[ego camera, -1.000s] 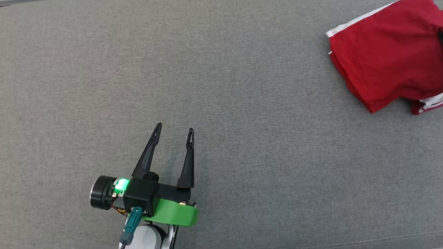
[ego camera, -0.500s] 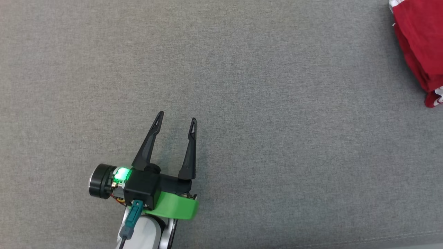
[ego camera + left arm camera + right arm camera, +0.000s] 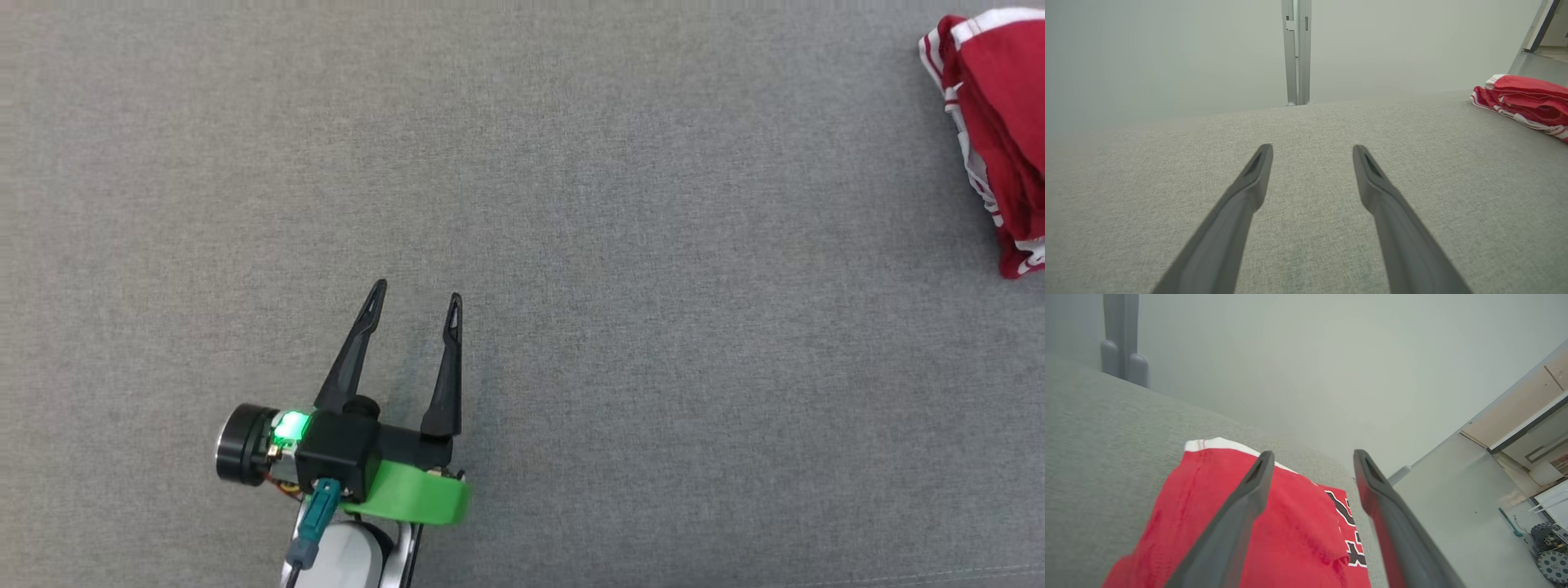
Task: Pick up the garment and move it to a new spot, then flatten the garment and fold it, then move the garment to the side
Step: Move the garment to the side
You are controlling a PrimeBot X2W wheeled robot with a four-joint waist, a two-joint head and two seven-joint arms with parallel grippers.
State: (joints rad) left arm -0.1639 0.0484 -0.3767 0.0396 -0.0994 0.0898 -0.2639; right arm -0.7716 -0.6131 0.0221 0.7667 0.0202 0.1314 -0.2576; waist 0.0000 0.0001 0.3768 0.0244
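Item: red garment (image 3: 1000, 139), folded, at the table's (image 3: 571, 163) 2 o'clock edge, long axis 12-to-6.
Right gripper (image 3: 1313, 455): spread, empty, poised just over it; nearer arm.
Left gripper (image 3: 416, 292): spread, empty, well apart at 7 o'clock.

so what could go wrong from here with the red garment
The red garment lies near the gray surface's edge, with floor beyond in the right wrist view; a nudge could tip it off. The right gripper hangs open over it, so a finger could snag the fabric on leaving and spoil the fold. The head view cuts the garment at its frame edge, so checking it is hard.
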